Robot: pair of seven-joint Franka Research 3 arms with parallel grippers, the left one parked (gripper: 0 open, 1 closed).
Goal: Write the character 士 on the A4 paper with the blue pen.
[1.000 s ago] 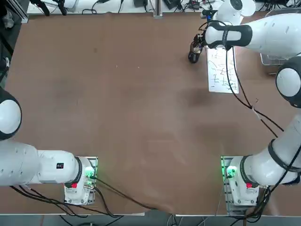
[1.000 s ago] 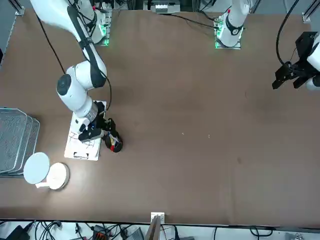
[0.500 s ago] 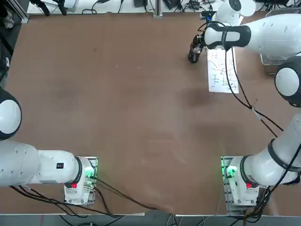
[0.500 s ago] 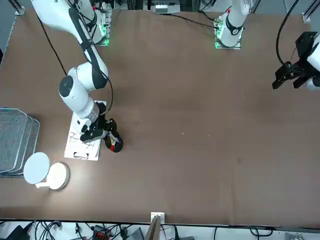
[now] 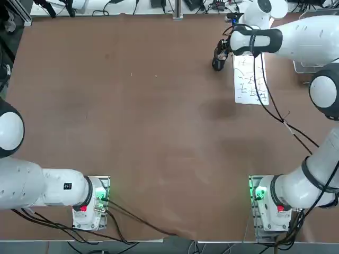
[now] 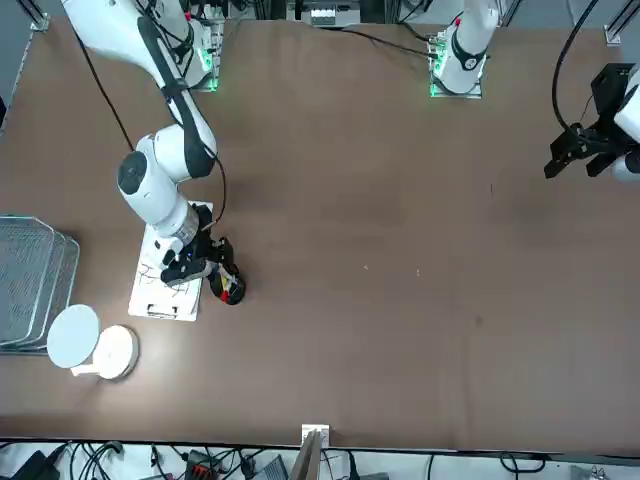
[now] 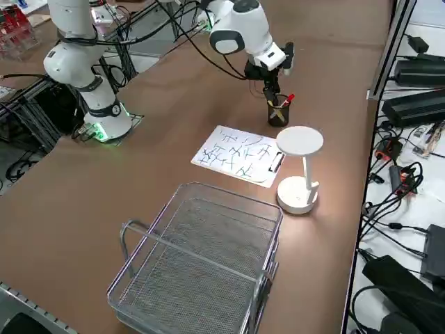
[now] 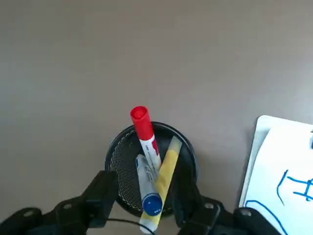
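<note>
The blue pen, white-bodied with a blue cap, stands in a black mesh pen cup along with a red-topped pen and a yellow pen. My right gripper hovers just above the cup, open, one finger on each side of the blue cap and neither touching it. In the top view the gripper is over the cup. The A4 paper, white and covered in blue strokes, lies beside the cup; its corner shows in the wrist view.
A white desk lamp stands by the paper's clipped end. A wire basket sits beyond it, near the table's right edge. The cup and the paper lie close together in the front view.
The right arm's elbow has shifted slightly; the gripper has stayed over the pen cup. The pens and the paper have not moved.
</note>
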